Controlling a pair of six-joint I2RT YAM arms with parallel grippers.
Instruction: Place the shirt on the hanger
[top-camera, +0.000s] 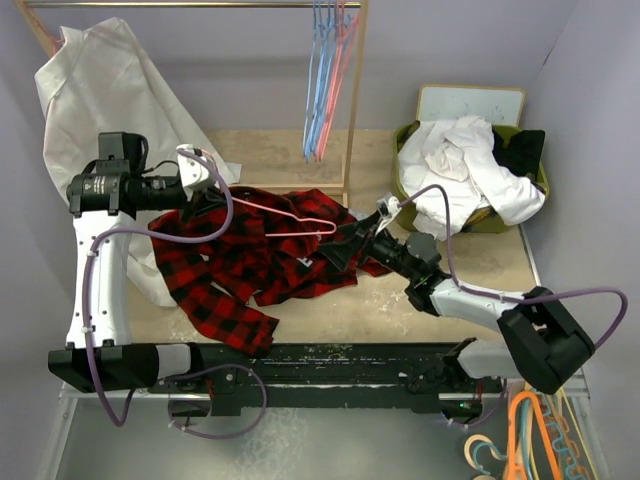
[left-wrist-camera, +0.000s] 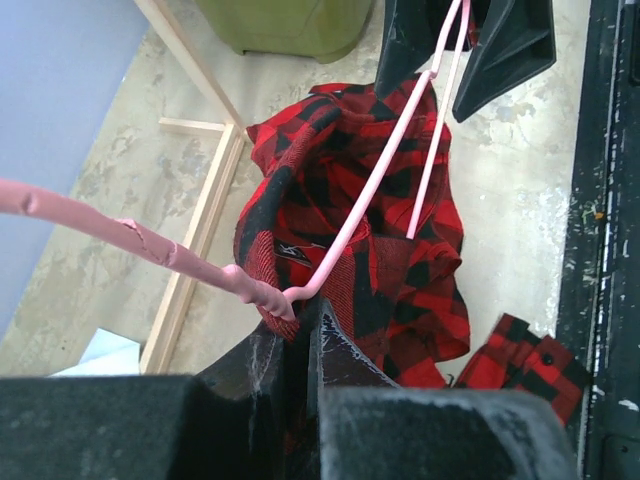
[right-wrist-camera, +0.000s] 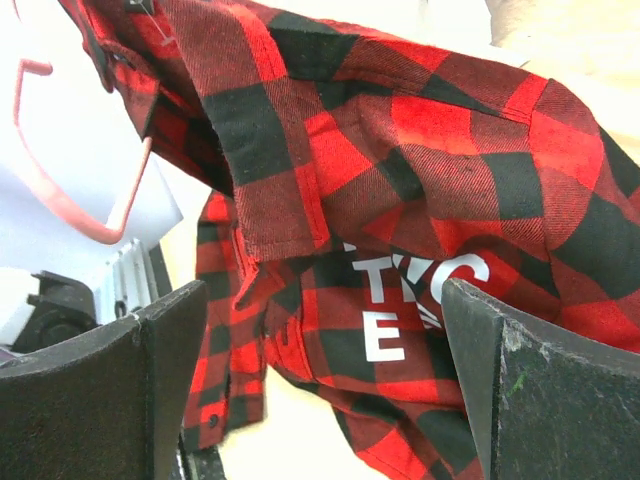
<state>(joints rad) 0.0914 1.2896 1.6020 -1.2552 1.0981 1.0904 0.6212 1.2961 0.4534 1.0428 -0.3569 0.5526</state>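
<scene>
The red-and-black plaid shirt (top-camera: 260, 260) hangs from my left gripper between the arms, one sleeve trailing toward the near edge. The thin pink hanger (top-camera: 290, 212) is held up in the air. My left gripper (top-camera: 205, 203) is shut on the hanger (left-wrist-camera: 370, 190) at its bend by the hook, with shirt (left-wrist-camera: 400, 270) fabric pinched at the tips (left-wrist-camera: 300, 325). My right gripper (top-camera: 341, 246) is open near the hanger's other end, its fingers (left-wrist-camera: 505, 50) on either side of the shirt fabric. In the right wrist view the open gripper (right-wrist-camera: 325, 330) frames the shirt's white lettering (right-wrist-camera: 400, 300); the hanger's other end (right-wrist-camera: 60, 195) shows at the upper left.
A large white garment (top-camera: 90, 85) hangs at the back left. Blue and pink hangers (top-camera: 325, 80) hang on the wooden rack (top-camera: 352, 120). A green basket (top-camera: 408, 135) of white clothes stands at the back right. More hangers (top-camera: 530, 435) lie at the near right.
</scene>
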